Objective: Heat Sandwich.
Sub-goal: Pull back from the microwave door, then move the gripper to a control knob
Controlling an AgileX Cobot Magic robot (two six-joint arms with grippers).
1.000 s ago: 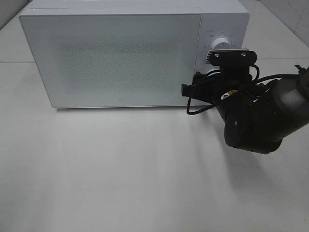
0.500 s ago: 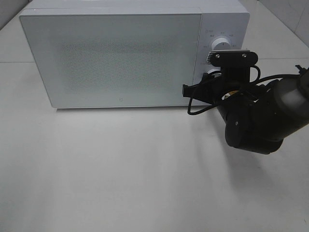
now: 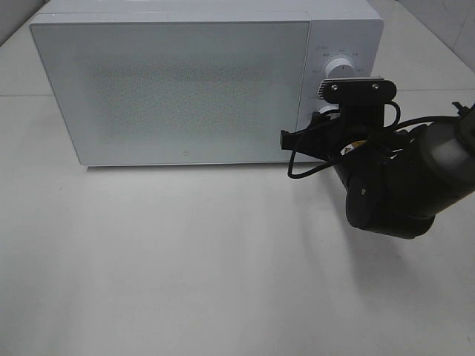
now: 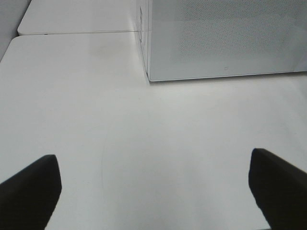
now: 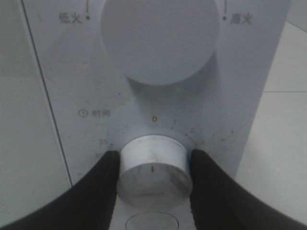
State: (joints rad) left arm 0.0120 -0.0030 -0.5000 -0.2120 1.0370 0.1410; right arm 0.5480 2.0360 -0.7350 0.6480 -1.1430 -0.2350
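**Timer knob gripped, turn is next**

Sandwich isn't visible in any view. The microwave door is closed, so it's presumably inside, but I can't confirm. The microwave sits by the far edge of the table.

The right gripper is at the control panel, its jaws closed partway onto the timer knob with a finger pressed on each side. The knob's red mark looks lined up with the 0, so I read the timer as not set. The power knob next to it is untouched.

The left gripper has its jaws fully apart and holds nothing, over bare table near the microwave's left front corner.

Next: rotate the wrist about the knob axis, holding the squeeze so the pads don't slip on the smooth rim.
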